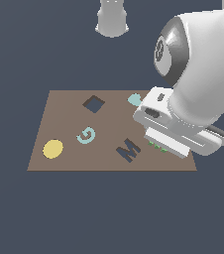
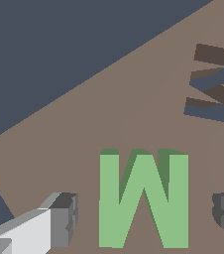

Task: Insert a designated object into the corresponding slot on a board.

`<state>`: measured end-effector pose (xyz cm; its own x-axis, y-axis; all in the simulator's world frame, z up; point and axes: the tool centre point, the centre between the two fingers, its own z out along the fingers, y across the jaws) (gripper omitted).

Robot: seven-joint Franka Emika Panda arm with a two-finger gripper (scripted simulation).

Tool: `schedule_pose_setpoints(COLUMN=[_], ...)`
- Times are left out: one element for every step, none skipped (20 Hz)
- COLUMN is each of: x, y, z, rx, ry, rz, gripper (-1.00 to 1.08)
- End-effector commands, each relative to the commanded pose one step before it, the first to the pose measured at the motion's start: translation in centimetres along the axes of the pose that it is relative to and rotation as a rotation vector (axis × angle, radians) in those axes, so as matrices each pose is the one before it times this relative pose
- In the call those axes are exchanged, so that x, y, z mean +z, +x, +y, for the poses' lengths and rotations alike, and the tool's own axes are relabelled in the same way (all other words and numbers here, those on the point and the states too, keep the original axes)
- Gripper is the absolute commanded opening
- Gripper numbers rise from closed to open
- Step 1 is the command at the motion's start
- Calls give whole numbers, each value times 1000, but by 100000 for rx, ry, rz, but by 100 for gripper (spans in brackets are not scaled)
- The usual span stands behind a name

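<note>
The light green M block (image 2: 143, 198) lies flat on the brown board (image 2: 109, 119). In the wrist view it sits between my two grey fingertips (image 2: 64, 218), with a gap on each side, so my gripper (image 2: 146, 216) is open around it and not touching. In the exterior view my hand (image 1: 176, 131) covers the block; only a green sliver (image 1: 157, 146) shows beneath it. The dark navy M-shaped slot (image 1: 129, 149) is on the board (image 1: 64, 114) just to the exterior view's left of my hand. It also shows in the wrist view (image 2: 215, 87).
On the board are a teal letter G (image 1: 86, 135), a yellow disc (image 1: 53, 149), a dark diamond-shaped hole (image 1: 93, 104) and a pale teal round piece (image 1: 134, 99) beside my hand. The arm's base (image 1: 112, 19) stands behind the board.
</note>
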<state>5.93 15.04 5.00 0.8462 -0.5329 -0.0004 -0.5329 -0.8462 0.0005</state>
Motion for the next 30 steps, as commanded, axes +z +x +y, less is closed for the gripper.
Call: schedule_pose_setpoints(x=[26,123,200,282,364,365,283,206,119,41,0,0,0,0,0,0,0,0,0,0,-58,-7,1,-2,-3,-4,-5,-6,-7,-8], y=[16,-5,25,21,15,14,17,-13,26,-3,0,0,0,0,0,0,0,0,0,0,-8,-2,0,4,4,1,5,5,6,7], z=[0,-15,9,-1,-9,-8,3,-22,21,-4,0,0,0,0,0,0,0,0,0,0,-38,-1,4,19,29,35,49,59,69,79], rx=[29,0,69,69,69,69,69,0,69,0,0,0,0,0,0,0,0,0,0,0,-23,0,-69,-195,-331,-473,-602,-737,-871,-1005], ry=[16,0,6,6,6,7,7,0,7,0,0,0,0,0,0,0,0,0,0,0,60,0,0,0,0,0,0,0,0,0], rz=[18,0,4,4,4,4,3,0,3,0,0,0,0,0,0,0,0,0,0,0,25,0,-2,0,0,0,0,0,0,0], gripper=[100,100,100,100,100,100,100,100,100,100,-100,-100,-100,-100,-100,-100,-100,-100,-100,-100,-100,-100,-100,-100,-100,-100,-100,-100,-100,-100])
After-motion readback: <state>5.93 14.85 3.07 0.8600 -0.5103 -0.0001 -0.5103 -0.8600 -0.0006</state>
